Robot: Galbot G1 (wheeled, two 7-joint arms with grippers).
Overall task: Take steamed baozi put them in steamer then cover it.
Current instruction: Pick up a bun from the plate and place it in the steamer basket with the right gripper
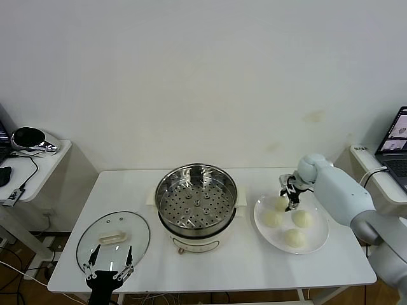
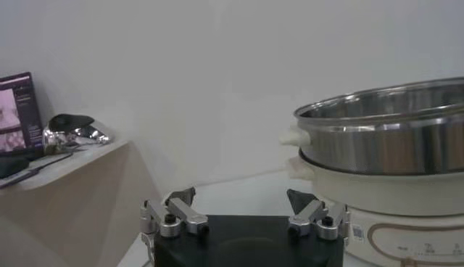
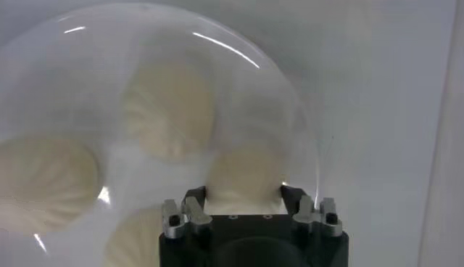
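Note:
The steamer (image 1: 196, 197) stands open at the table's middle with its perforated tray bare; it also shows in the left wrist view (image 2: 391, 138). The cover (image 1: 113, 232) lies flat on the table to its left. Several steamed baozi sit on a white plate (image 1: 321, 244) to its right, one (image 1: 303, 218) near the middle. My right gripper (image 1: 289, 198) is down at the far baozi (image 1: 280, 204); in the right wrist view the right gripper (image 3: 242, 192) has its fingers open on both sides of that baozi (image 3: 243, 174), which rests on the plate (image 3: 290, 94). My left gripper (image 1: 113, 251) hovers open over the cover's near edge, and is empty in its own view (image 2: 241, 197).
A side table (image 1: 38, 171) with a shiny object (image 1: 28, 136) and cables stands at the left. A laptop (image 1: 397, 143) sits on a stand at the right. The wall runs close behind the table. The steamer's base handles (image 2: 290, 136) jut out sideways.

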